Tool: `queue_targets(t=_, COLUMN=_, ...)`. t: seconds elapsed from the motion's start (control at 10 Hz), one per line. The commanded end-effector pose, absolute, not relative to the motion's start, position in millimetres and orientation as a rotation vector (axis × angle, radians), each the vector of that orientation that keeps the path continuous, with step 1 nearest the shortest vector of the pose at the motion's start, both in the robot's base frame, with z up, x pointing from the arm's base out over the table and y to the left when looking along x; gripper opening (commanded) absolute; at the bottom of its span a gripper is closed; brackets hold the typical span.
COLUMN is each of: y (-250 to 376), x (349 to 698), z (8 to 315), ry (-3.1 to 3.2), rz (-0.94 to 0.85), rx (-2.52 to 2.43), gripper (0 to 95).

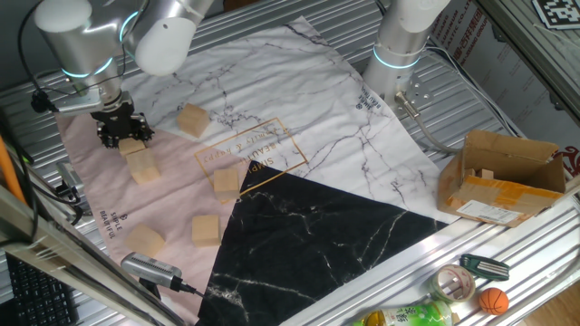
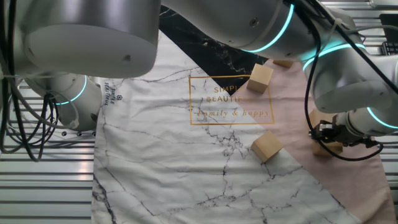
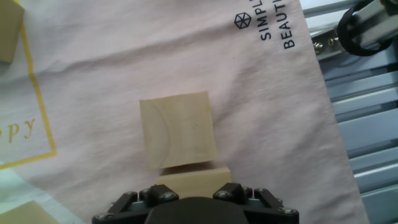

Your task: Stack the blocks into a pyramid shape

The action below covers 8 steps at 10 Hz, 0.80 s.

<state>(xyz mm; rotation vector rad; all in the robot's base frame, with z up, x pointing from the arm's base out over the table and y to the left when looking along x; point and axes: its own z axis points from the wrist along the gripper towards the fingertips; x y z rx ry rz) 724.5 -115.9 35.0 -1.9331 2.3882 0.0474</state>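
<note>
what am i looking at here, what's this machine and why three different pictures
It is a robot arm with a two-finger hand working at a table. Two pictures come from fixed cameras on different sides; the third is from a camera on the hand itself, looking down along its fingers. On the marble-patterned cloth lie small wooden blocks, meant to be stacked into a pyramid. The hand is at one block, right beside another block; whether it grips it is not clear. A cardboard box sits to the side.
</note>
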Motion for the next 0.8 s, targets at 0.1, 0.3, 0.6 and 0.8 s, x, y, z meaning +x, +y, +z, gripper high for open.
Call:
queue_targets(t=0.1, y=-115.8, x=722.4, z=35.9, ry=2.396, rz=0.042, rx=-1.930, gripper=0.0)
queue_targets(t=0.3, y=-115.7, x=721.8, z=35.9, ry=2.401, rz=0.041, rx=-1.930, gripper=0.0)
queue_targets(t=0.6, y=-115.1, x=718.5, z=35.6, ry=2.404, rz=0.043, rx=-1.928, gripper=0.0)
queue_targets(t=0.8, y=-114.5, x=718.0, z=35.3, ry=2.401, rz=0.046, rx=-1.932, gripper=0.0)
